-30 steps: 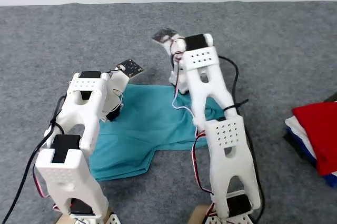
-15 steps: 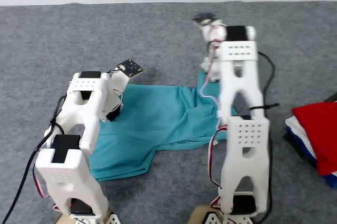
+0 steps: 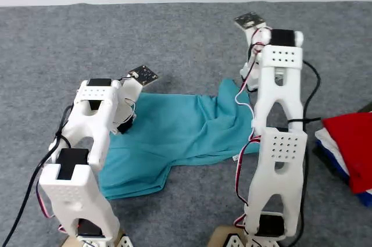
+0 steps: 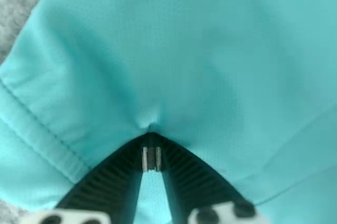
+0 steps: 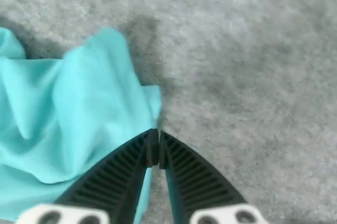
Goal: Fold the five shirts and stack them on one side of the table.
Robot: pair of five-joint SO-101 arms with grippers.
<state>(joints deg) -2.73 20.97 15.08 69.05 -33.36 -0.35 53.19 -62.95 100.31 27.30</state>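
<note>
Entry: teal short-sleeved fabric shirt (image 3: 174,133), rumpled midway on the grey felt-covered counter (image 3: 87,32). Left end effector (image 4: 151,153) clamped on its cloth; right end effector (image 5: 154,153), we think, nipping its edge. We would keep the left grip still and move only the right, low, to flatten.

There is one teal fabric shirt (image 3: 174,136) and one stack of folded shirts (image 3: 347,142). The frame edge cuts the stack off, but it seems to hold four: red, white, blue and a dark one. There are two white plastic arms, the left arm (image 3: 96,113) and the right arm (image 3: 282,148).
</note>
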